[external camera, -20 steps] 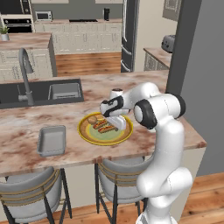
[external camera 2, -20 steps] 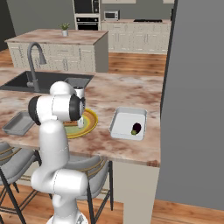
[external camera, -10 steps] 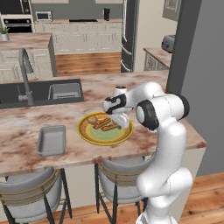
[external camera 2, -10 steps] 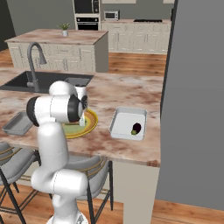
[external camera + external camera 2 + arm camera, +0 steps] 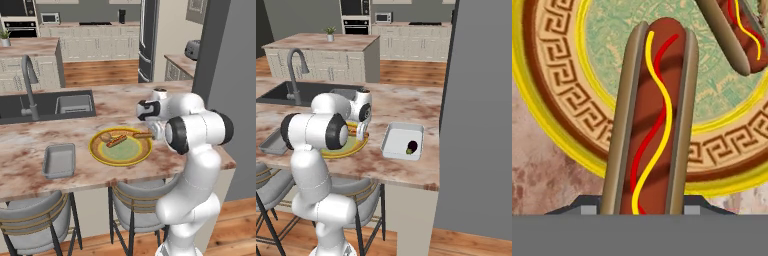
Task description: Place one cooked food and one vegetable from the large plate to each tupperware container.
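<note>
Left base view: the large plate (image 5: 120, 147) sits on the counter with one hot dog (image 5: 116, 140) and the round tan vegetable (image 5: 105, 136) on it; the grey tray (image 5: 59, 160) beside it is bare. The gripper (image 5: 150, 134) carries a second hot dog (image 5: 143, 134) above the plate's far right rim.

Right base view: the whitish tray (image 5: 402, 142) holds the dark purple vegetable (image 5: 412, 146) — one piece delivered, three apparently left. Bare counter lies between plate and tray.

Hand view: the fingers clamp the held hot dog (image 5: 654, 115) from both sides.
</note>
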